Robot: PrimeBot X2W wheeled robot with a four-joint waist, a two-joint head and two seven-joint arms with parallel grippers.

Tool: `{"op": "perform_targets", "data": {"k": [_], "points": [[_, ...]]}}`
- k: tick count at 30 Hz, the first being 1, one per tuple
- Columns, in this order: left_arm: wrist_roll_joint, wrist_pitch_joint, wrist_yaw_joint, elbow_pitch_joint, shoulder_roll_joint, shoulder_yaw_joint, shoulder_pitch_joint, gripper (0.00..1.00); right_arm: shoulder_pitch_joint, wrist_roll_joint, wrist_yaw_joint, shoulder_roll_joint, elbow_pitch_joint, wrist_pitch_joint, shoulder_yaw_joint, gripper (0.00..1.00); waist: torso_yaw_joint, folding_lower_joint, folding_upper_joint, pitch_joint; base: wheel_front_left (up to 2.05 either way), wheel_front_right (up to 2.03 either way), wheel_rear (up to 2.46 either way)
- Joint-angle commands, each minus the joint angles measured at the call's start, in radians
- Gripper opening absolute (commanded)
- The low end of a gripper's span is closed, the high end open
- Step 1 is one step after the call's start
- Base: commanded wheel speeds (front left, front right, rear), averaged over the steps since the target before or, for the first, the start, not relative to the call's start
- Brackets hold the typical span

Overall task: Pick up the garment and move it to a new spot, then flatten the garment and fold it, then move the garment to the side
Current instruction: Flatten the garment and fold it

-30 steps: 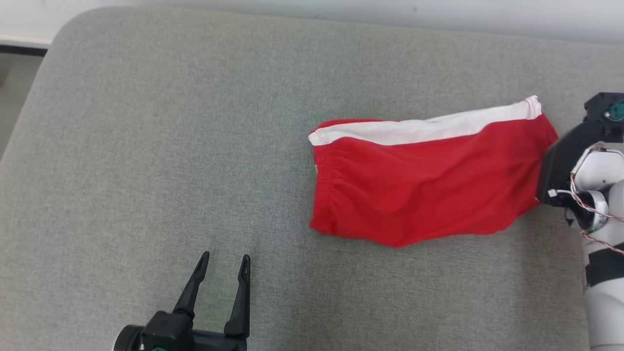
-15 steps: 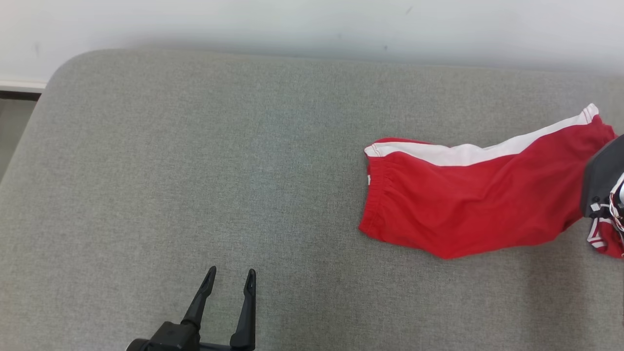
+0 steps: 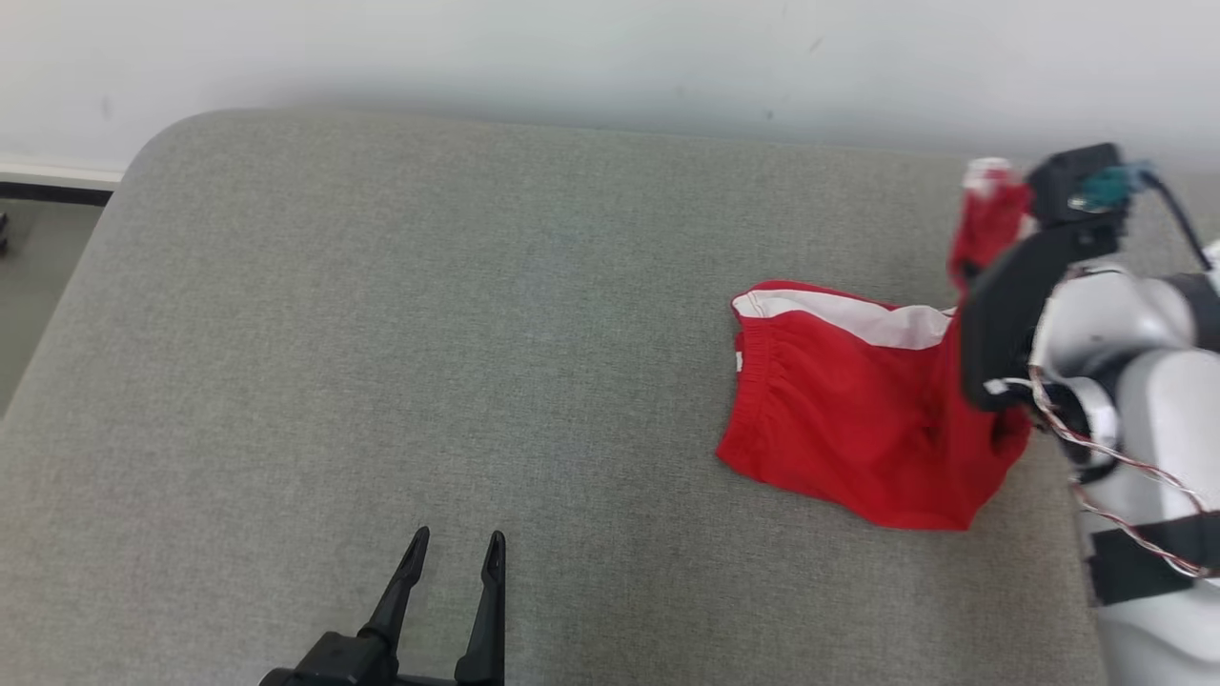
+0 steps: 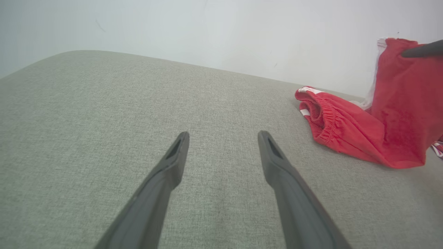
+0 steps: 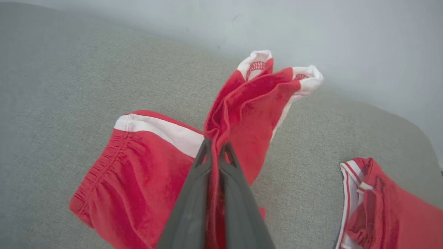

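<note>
The garment [image 3: 839, 419] is a pair of red shorts with a white side stripe, lying on the grey padded surface [image 3: 381, 333] at the right. Its waistband [image 5: 100, 173] rests on the surface, facing left. My right gripper [image 5: 214, 148] is shut on the leg end, and the hem [image 5: 273, 74] sticks up beyond the fingertips. That raised part [image 4: 401, 100] hangs from a dark finger [image 4: 420, 51]. My left gripper [image 3: 456, 545] stands open and empty near the front edge, well to the left of the garment [image 4: 346, 128].
A second red piece of clothing with white trim [image 5: 380, 207] lies bunched to the right of the held garment. A white wall [image 3: 572, 48] runs behind the surface. The surface's rounded left edge drops to the floor [image 3: 29, 248]. My right arm [image 3: 1134, 381] reaches in from the right.
The head camera has shifted. My right gripper has lifted the garment's leg end off the surface and carried it toward the waistband, so the shorts now look shorter and bunched. The left gripper stays put.
</note>
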Motion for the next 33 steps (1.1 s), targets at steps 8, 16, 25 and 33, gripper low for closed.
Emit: {"op": "perform_targets", "data": {"k": [8,16,25,33], "points": [[0.014,-0.003,-0.016,0.011,-0.019,0.012,0.007,1.00,-0.073,0.032,-0.003,0.077,0.138,-0.029,0.144,0.00,0.037,0.0001,0.0000,0.013,0.00,0.00,0.00],[0.021,-0.003,-0.029,0.022,-0.033,0.025,0.007,1.00,-0.093,0.054,-0.003,0.114,0.259,-0.057,0.248,0.00,0.056,0.0001,0.0000,0.019,0.00,0.00,0.00],[0.033,-0.003,-0.040,0.033,-0.042,0.050,0.025,1.00,-0.081,0.141,-0.003,0.147,0.299,-0.102,0.305,1.00,0.035,0.0001,0.0000,-0.004,0.00,0.00,0.00],[0.042,-0.003,-0.045,0.031,-0.044,0.058,0.042,1.00,-0.073,0.212,-0.003,0.165,0.193,-0.227,0.204,1.00,0.011,0.0001,0.0000,-0.031,0.00,0.00,0.00]]}}
